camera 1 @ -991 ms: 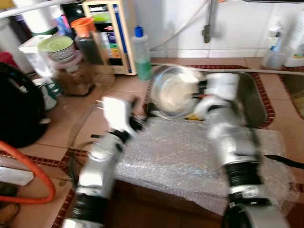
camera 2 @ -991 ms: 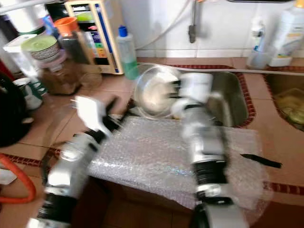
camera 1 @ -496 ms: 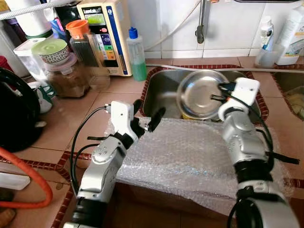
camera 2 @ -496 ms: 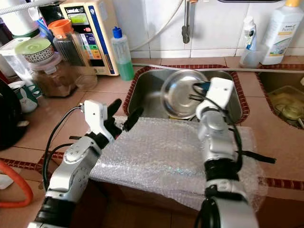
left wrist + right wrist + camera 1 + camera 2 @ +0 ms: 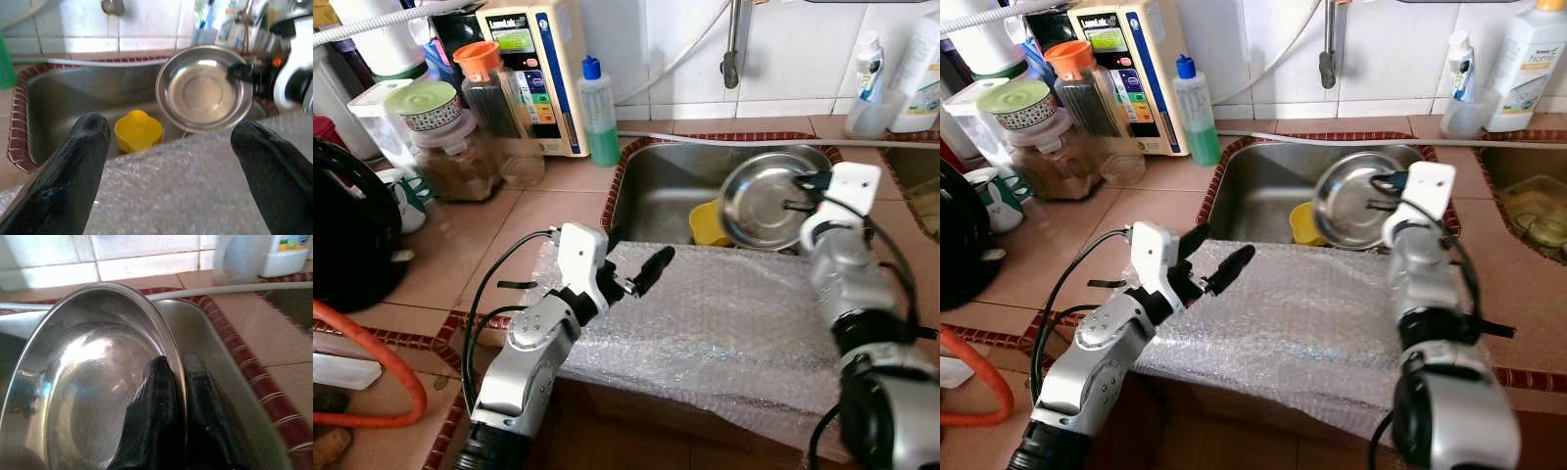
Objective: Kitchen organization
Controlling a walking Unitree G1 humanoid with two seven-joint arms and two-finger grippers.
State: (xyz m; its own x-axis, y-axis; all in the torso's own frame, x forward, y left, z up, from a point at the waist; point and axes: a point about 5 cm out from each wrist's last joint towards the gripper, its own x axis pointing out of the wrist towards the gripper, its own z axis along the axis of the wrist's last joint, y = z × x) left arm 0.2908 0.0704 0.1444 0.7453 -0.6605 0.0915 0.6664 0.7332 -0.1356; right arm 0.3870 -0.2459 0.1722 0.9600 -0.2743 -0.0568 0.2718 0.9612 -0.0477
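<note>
Right gripper (image 5: 800, 192), fingers clenched on the steel bowl's (image 5: 766, 200) rim, now carried from sink (image 5: 656, 186) centre toward its right edge, lowering on the way; left gripper (image 5: 631, 274) spread, empty over bubble wrap (image 5: 724, 333).

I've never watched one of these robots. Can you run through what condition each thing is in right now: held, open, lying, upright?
steel bowl: held tilted on edge above the sink.
right gripper: shut on the bowl's rim.
left gripper: open, over the bubble wrap.
yellow cup: lying in the sink.
bubble wrap: spread flat across the counter edge.
green bottle: upright, capped.
</note>
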